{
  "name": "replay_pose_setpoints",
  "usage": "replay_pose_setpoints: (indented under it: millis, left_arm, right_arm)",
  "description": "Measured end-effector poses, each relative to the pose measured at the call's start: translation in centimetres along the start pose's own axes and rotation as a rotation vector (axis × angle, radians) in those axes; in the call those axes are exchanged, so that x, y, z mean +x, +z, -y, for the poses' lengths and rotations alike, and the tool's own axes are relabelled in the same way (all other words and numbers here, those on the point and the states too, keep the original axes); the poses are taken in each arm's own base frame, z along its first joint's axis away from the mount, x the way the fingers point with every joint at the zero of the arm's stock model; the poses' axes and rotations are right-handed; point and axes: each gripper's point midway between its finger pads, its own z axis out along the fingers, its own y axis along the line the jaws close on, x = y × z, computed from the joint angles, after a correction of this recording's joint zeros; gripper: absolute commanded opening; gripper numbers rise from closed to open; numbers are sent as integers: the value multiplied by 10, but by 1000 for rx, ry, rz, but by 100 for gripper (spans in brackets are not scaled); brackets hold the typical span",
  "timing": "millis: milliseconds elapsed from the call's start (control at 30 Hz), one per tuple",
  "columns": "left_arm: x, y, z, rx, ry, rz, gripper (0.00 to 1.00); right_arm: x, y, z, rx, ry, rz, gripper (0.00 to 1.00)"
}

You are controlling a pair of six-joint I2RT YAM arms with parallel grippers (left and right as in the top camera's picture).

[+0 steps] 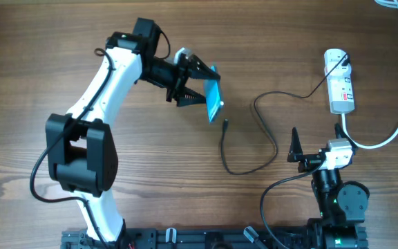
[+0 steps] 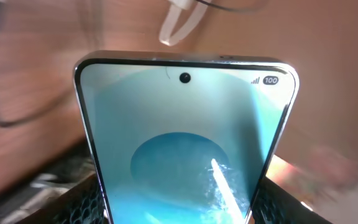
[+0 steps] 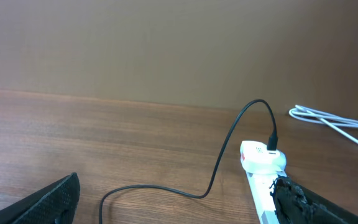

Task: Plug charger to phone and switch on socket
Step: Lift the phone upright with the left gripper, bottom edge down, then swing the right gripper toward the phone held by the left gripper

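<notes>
Left claw (image 1: 200, 84) is mine, clamped on the phone (image 1: 214, 102) by its long edges, tilted above the table. Glass slab is rigid, slick and fragile, so I'd squeeze gently. Limp charger (image 1: 276, 146): I'd pinch its stiff tip (image 1: 225, 125), just beside the phone. Right claw (image 1: 300, 153) is wide, empty.

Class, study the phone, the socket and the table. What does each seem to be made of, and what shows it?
The phone: glossy glass front, going by the streak of glare; pale rim could be metal or plastic. The socket: smooth white plastic, probably, from its moulded look. The table: brown wood grain, real wood or laminate, cannot tell.
</notes>
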Motion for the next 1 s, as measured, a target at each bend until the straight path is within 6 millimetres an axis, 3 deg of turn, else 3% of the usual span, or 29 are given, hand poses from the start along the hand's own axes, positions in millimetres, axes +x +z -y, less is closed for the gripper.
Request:
replay_pose_setpoints:
  millis: [133,267,767,833,1000]
  left_arm:
    - [8,-13,21,142,-7,-56,68]
    - [8,-24,30,205,-15,-68,68]
    - [8,-34,34,243,-134,-85,68]
    - [8,-34,34,243,-141,-86,68]
    - [8,-34,34,242,-156,-88,66]
  right_arm:
    - [0,0,0,0,0,0,100]
    - [0,0,0,0,0,0,100]
    - [-2,0,-1,-5,4,9,100]
    - [-7,0,-5,-33,25,30,100]
    - [-13,-6,-42,-255,263,25,100]
